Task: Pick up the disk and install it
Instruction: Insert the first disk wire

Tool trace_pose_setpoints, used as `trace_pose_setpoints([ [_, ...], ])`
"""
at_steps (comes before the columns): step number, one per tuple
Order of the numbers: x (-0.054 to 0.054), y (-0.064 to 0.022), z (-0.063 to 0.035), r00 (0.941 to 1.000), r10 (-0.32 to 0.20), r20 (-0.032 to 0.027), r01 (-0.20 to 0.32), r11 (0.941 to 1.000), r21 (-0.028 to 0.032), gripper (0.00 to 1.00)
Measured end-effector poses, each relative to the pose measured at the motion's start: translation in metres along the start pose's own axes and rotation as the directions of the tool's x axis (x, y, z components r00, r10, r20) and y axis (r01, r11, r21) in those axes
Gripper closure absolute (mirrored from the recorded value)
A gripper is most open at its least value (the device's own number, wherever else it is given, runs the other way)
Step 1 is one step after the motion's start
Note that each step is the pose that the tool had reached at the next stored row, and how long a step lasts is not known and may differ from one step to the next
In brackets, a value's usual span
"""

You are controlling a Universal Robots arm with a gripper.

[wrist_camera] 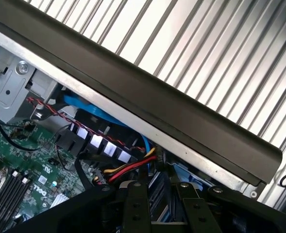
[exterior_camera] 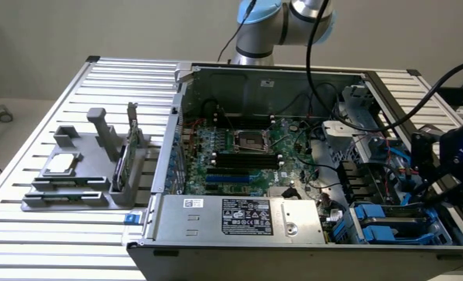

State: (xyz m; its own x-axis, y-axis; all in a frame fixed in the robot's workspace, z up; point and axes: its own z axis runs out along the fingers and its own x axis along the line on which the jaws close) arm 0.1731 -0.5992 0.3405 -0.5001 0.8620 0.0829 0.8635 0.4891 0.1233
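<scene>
My gripper (exterior_camera: 436,186) hangs over the drive bays at the exterior view's right end of the open computer case (exterior_camera: 174,126). In the wrist view my gripper (wrist_camera: 158,188) stands narrow, its two dark fingers (wrist_camera: 134,206) part open with no disk to be seen between them. The gripper sits just inside the case's dark side wall (wrist_camera: 162,114), above red and yellow cables (wrist_camera: 130,169). In the exterior view no disk shows in the gripper.
Blue drive carriers (exterior_camera: 381,221) sit in the bay below the gripper. The motherboard (exterior_camera: 243,153) and a power supply (exterior_camera: 243,216) lie in the case. On the slatted table (exterior_camera: 106,76), a grey fixture (exterior_camera: 75,175) holds a silver chip (exterior_camera: 63,164) and an upright green card (exterior_camera: 125,159).
</scene>
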Motion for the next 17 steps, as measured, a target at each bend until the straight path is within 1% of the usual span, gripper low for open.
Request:
trace_pose_setpoints([
  [2, -0.0002, -0.0001, 0.0, 1.0, 0.007, 0.0023, -0.007, 1.0, 0.001, 0.72],
  [5, -0.0001, -0.0004, 0.0, 0.9998, 0.018, 0.008, -0.018, 0.9998, 0.0023, 0.72],
  [6, 0.0, -0.0006, 0.0001, 0.9997, 0.023, 0.0089, -0.023, 0.9997, 0.0021, 0.72],
  [17, 0.0008, -0.0014, 0.0036, 0.9978, 0.065, 0.0144, -0.065, 0.9979, -0.0014, 0.72],
])
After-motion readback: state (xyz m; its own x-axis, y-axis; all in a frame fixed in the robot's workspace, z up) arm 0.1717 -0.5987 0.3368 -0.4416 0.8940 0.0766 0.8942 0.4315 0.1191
